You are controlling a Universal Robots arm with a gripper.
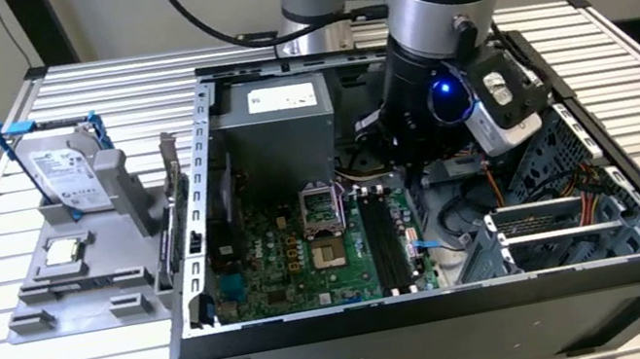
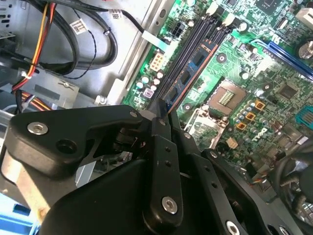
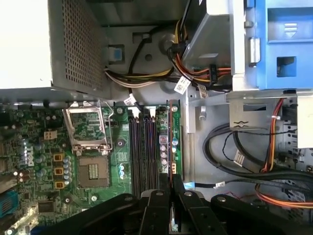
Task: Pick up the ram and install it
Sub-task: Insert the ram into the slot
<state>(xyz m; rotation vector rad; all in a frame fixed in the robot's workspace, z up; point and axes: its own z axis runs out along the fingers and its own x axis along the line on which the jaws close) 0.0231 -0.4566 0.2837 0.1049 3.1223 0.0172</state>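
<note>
In both wrist views my gripper point(image 2: 164, 111) point(image 3: 171, 188) is shut on one end of the ram point(image 2: 195, 58), a thin green stick with dark chips. The ram point(image 3: 170, 161) shows edge-on in the first wrist view. It runs in line with the black memory slots point(image 2: 188, 49) point(image 3: 144, 147) of the motherboard point(image 1: 294, 253), close over them. Whether its lower edge touches a slot I cannot tell. In the exterior view the arm's wrist point(image 1: 449, 87) reaches down into the open computer case point(image 1: 447, 300) above the slots point(image 1: 387, 247), hiding the fingers.
The open processor socket point(image 1: 319, 214) point(image 3: 88, 142) lies beside the slots. Cable bundles point(image 3: 244, 161) and a drive cage point(image 1: 552, 222) crowd the exterior view's right. On the exterior view's left, a grey stand point(image 1: 85, 300) holds a hard drive point(image 1: 69, 174) and a small square chip point(image 1: 65, 249).
</note>
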